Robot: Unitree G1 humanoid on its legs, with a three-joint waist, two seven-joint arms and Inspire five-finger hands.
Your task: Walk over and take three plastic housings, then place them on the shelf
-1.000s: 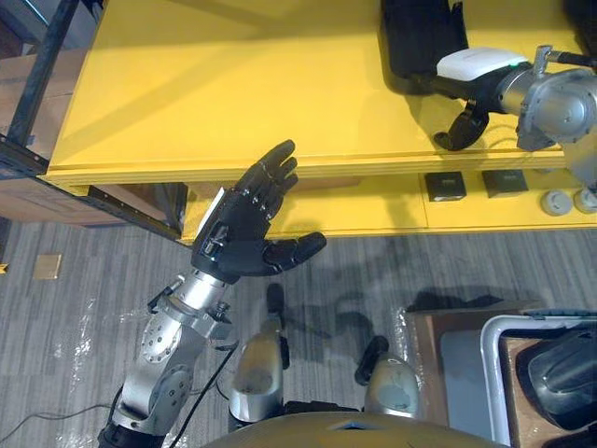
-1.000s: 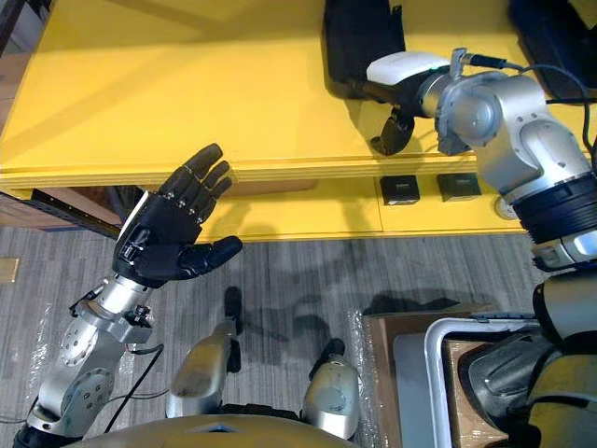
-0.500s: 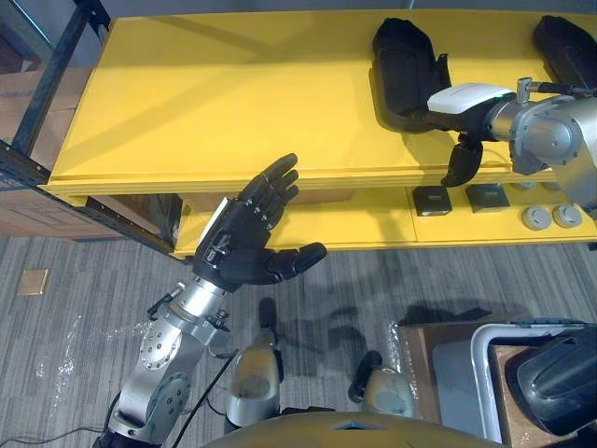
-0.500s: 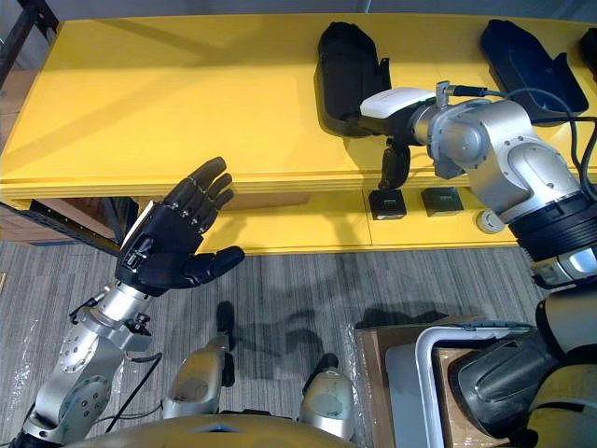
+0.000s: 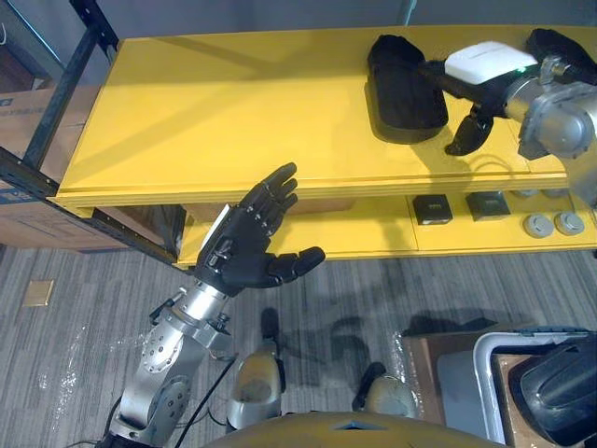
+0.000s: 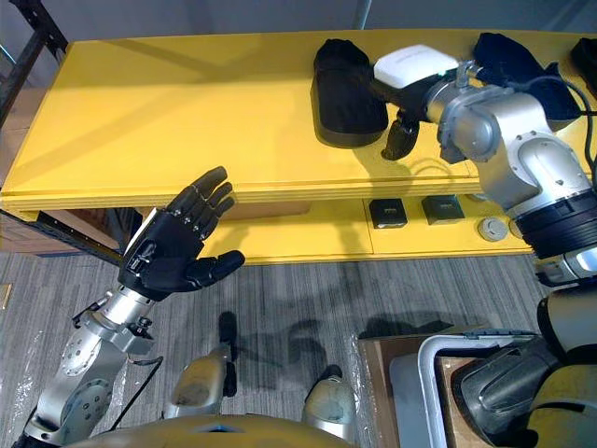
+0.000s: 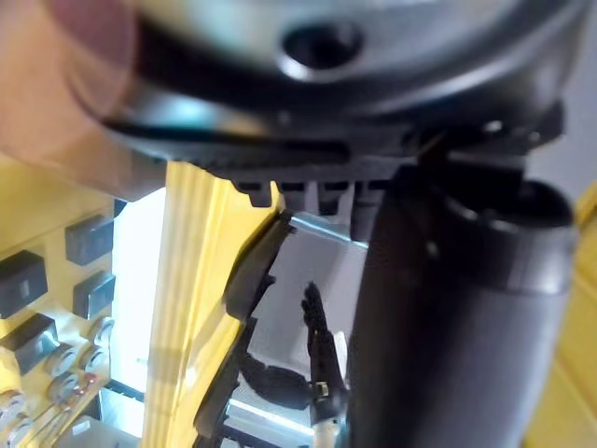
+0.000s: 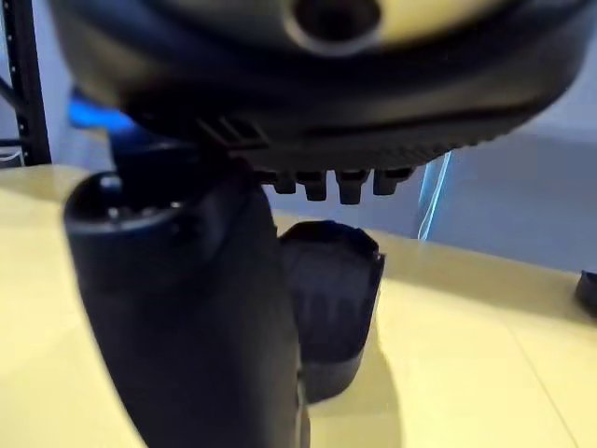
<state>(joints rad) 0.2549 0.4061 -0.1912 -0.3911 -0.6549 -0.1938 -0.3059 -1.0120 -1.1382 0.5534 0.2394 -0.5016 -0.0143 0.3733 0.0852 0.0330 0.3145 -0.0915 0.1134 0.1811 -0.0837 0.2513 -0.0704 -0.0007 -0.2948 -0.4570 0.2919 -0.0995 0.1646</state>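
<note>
On the right of the yellow shelf (image 5: pixel 233 103), the black plastic housing (image 5: pixel 403 91) lies on the top board. The right hand (image 5: pixel 480 63) is just to its right with fingers straight and released, holding nothing. Half a second ago that hand sat at the housing's near right corner with its thumb over the shelf's front edge. Now it is beside the housing's far part, thumb above the board. The whole view has also shifted, so the camera moved. The left hand (image 5: pixel 244 250) is unchanged, palm facing right and fingers loose in front of the shelf's near edge. A second housing (image 6: pixel 499 49) lies further right.

The lower level (image 5: pixel 373 233) carries small black boxes (image 5: pixel 432 208) and grey discs (image 5: pixel 537 225). A dark rack post (image 5: pixel 61 103) stands at the left above grey carpet (image 5: pixel 373 289). At near right a pale-rimmed tub (image 5: pixel 490 359) holds a dark part (image 5: pixel 560 392).
</note>
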